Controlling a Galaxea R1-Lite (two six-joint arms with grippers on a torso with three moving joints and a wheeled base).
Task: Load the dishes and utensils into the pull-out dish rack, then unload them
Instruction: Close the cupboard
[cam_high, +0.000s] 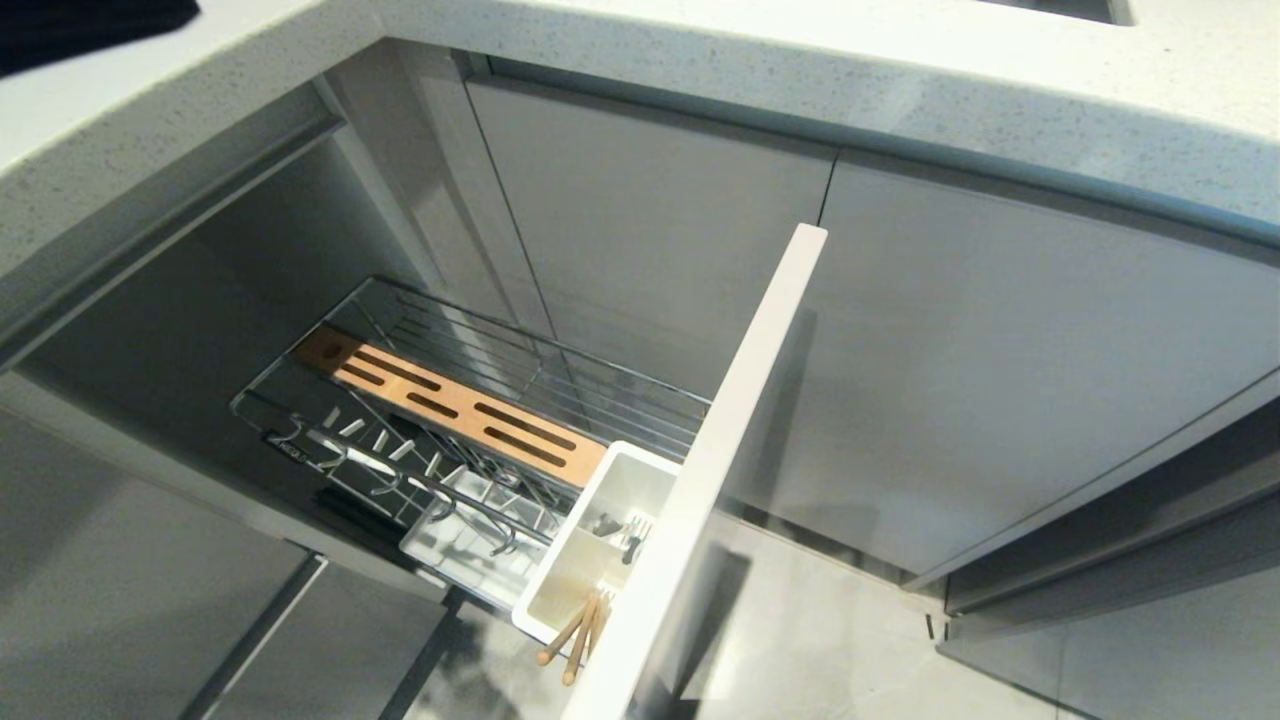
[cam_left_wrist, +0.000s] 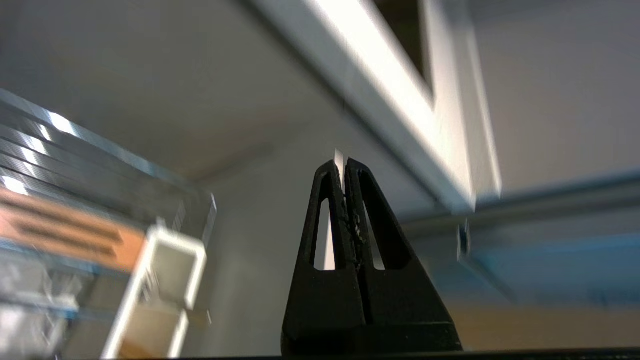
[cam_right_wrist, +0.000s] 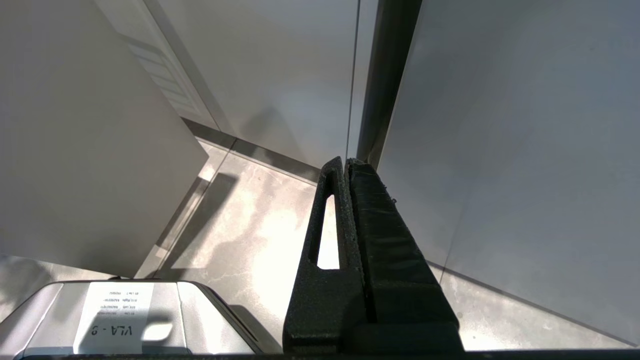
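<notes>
**Pull-out rack open, cutlery in the caddy**

Drawn out from under the speckled pale worktop: chrome wire pull-out dish rack with tall narrow pale-grey front panel standing edge-on. Along the basket, a slotted orange-brown wooden strip; beside it, a white plastic tray under chrome hooks. Just behind the panel, a white plastic cutlery caddy. Leaning out of its near compartment, thin light-wood chopsticks; in the next compartment, grey metal cutlery, too small to name. Left claw pressed shut, empty, near the blurred rack. Right claw likewise shut, empty, above pale floor beside flat grey cabinet doors.
</notes>
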